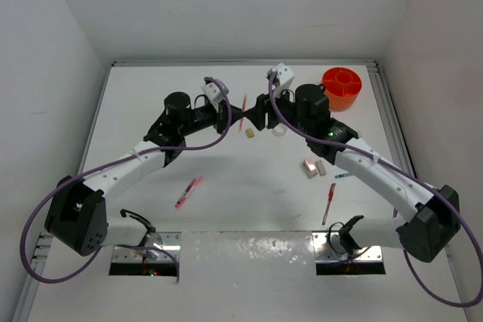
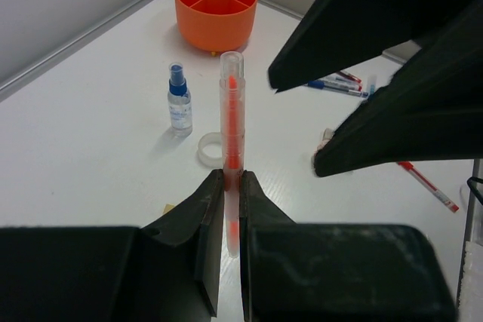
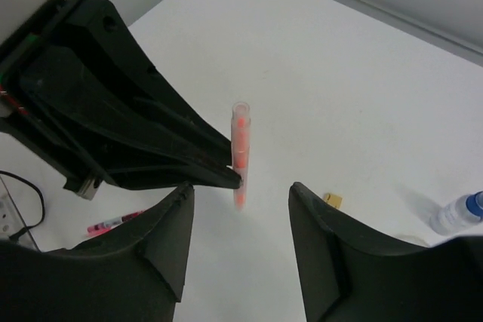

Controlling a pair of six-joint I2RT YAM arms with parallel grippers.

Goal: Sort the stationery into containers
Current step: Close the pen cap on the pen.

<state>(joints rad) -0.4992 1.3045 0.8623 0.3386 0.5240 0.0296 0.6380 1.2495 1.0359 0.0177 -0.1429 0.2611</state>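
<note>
Left gripper (image 2: 232, 176) pinches the red pen (image 2: 232, 111) upright, clear end up — right gripper (image 3: 241, 188) stands open.

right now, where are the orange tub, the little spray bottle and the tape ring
orange tub (image 2: 215, 29), left wrist view, on its outer wall
spray bottle (image 2: 180, 115), left wrist view, on its clear body
tape ring (image 2: 204, 151), left wrist view, on its left band

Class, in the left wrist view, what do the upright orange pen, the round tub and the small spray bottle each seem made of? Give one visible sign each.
Orange pen: likely clear glossy plastic; the orange core shows through the barrel.
Tub: opaque orange plastic, smooth moulded walls with soft sheen.
Spray bottle: clear body, plastic or perhaps glass; opaque blue cap.
</note>
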